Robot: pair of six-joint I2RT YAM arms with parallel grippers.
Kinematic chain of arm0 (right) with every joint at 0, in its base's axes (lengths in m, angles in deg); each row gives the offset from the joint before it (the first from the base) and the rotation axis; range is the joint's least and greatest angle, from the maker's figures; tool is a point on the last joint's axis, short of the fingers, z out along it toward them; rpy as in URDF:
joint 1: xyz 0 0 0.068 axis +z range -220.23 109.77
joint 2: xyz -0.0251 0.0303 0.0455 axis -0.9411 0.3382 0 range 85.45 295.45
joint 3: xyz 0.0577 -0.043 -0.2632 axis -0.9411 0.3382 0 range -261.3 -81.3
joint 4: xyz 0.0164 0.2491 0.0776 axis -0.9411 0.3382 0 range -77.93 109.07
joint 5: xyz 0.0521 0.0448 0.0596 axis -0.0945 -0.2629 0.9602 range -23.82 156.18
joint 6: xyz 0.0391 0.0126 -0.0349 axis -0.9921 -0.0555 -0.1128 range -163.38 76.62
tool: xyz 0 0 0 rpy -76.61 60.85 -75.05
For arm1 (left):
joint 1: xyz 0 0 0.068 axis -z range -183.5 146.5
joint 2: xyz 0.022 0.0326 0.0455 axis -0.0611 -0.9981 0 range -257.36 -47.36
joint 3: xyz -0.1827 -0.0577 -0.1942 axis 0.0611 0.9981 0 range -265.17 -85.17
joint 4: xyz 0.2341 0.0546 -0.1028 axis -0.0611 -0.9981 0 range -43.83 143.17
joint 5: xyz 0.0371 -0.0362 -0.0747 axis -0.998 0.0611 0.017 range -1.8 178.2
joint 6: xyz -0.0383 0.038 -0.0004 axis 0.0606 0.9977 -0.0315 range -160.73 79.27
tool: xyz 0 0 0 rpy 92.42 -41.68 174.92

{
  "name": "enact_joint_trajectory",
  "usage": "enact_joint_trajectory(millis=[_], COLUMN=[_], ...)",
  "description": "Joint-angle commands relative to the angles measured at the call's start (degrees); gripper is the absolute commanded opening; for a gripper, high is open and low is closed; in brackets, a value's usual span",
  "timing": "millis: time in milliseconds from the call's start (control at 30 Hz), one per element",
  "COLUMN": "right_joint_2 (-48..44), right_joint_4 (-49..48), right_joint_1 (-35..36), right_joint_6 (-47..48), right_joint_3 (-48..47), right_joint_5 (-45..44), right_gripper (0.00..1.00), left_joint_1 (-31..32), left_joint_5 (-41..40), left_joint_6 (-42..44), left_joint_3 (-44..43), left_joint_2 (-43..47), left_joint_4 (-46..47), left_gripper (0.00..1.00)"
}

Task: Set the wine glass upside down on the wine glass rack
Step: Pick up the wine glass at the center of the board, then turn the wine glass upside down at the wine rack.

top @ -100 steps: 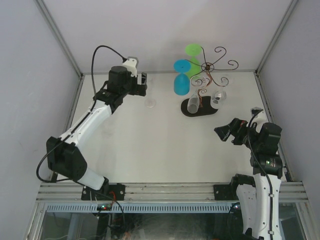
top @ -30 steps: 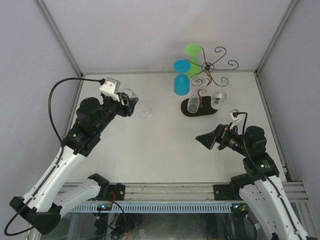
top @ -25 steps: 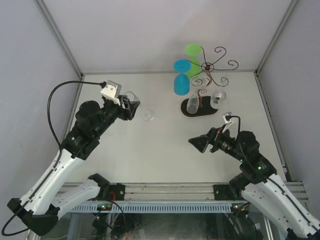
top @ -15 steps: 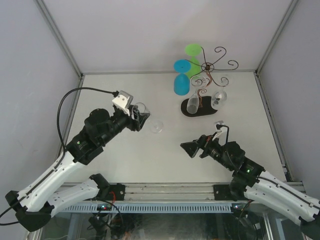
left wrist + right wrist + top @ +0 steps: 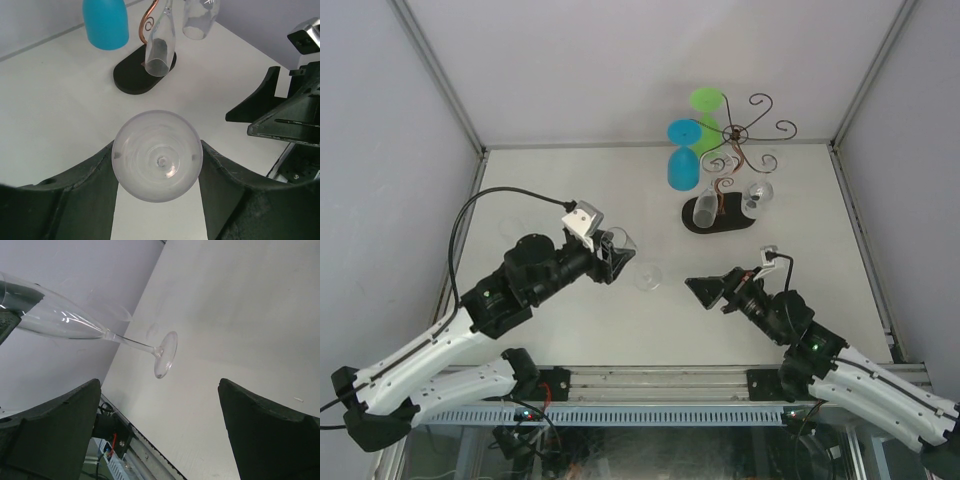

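Left pincer (image 5: 157,148) around faint wine glass (image 5: 157,167)

Item 1: wine glass (image 5: 70,320). Clear, with a long narrow bowl, thin stem and round flat foot. It is roughly upright, off the table, bowl clamped between the fingers of the left gripper (image 5: 615,255). Well apart from the wine glass rack, to its near-left.

Item 2: wine glass rack (image 5: 728,170). Thin dark-brown wire: one upright stem, curled spiral arms radiating from the top, black oval base. Standing upright.
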Motion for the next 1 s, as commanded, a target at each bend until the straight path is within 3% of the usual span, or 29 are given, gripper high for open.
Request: enact_joint_trajectory(millis=[0,267,667,967], right_joint_2=[-1.0,4.0,17.5,20.5], right_joint_4=[-2.5,-11.3,-24.9,-26.3], right_joint_1=[-1.4,-2.6,-2.8,-2.8], right_joint_6=[-2.5,-7.4,-12.9,-15.0], right_joint_3=[1.2,3.3,3.5,3.4], right_joint_5=[0.0,0.5,3.1,5.3], right_gripper=[1.00,0.92,0.68,0.57], left_joint_1=[1.5,3.9,6.0,6.6], left_joint_5=[-0.8,-0.3,0.0,-0.2], left_joint_6=[-1.8,-3.1,-4.6,-4.6], left_joint_3=[0.1,0.1,-0.6,-1.3], left_joint_2=[1.0,0.7,0.1,-0.8], left_joint_4=[4.4,5.7,8.1,9.2], left_gripper=[0.28,0.27,0.26,0.26])
